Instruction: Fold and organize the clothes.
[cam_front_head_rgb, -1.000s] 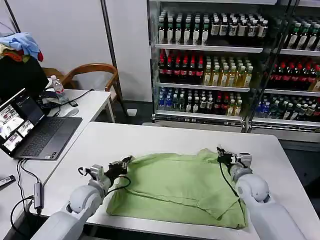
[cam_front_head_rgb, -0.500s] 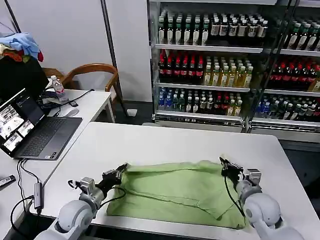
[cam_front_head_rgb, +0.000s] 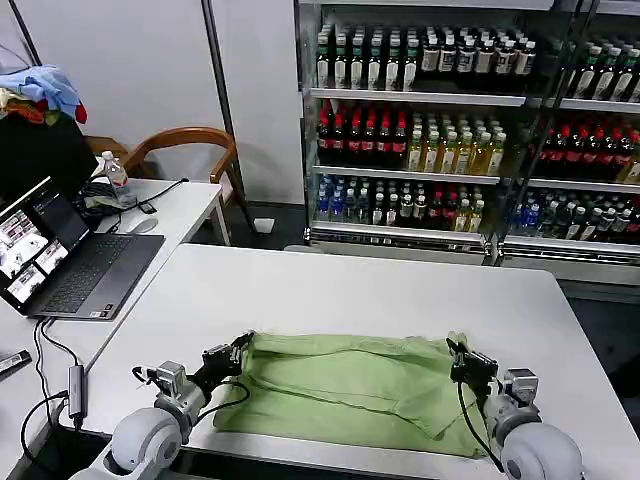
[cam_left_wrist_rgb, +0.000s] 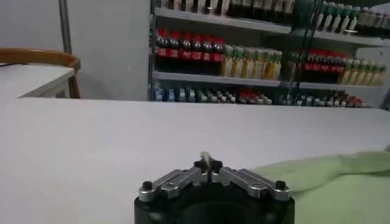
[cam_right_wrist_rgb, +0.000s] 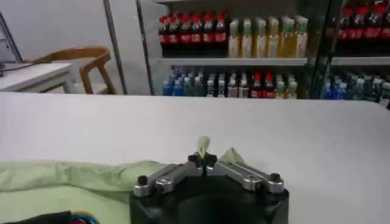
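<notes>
The light green shirt (cam_front_head_rgb: 345, 390) lies folded over on the white table (cam_front_head_rgb: 330, 290), near its front edge. My left gripper (cam_front_head_rgb: 241, 343) is shut on the shirt's far left corner; a pale tip of fabric pokes out between its jaws (cam_left_wrist_rgb: 208, 161). More of the shirt (cam_left_wrist_rgb: 329, 176) lies beside that gripper. My right gripper (cam_front_head_rgb: 455, 348) is shut on the far right corner, with a small fold of green cloth sticking up from its jaws (cam_right_wrist_rgb: 203, 146). In the right wrist view the shirt (cam_right_wrist_rgb: 67, 179) shows at the lower left, beside the gripper.
A second white table on my left holds an open laptop (cam_front_head_rgb: 70, 262), cables and a water bottle (cam_front_head_rgb: 117, 176). A wooden chair (cam_front_head_rgb: 185, 150) stands behind it. Shelves of drink bottles (cam_front_head_rgb: 440, 130) line the back. A blue and red cloth heap (cam_front_head_rgb: 40, 90) lies far left.
Both grippers have pulled the shirt's far edge back toward me, folding it over the near part. The shirt now covers a shorter strip of the table.
</notes>
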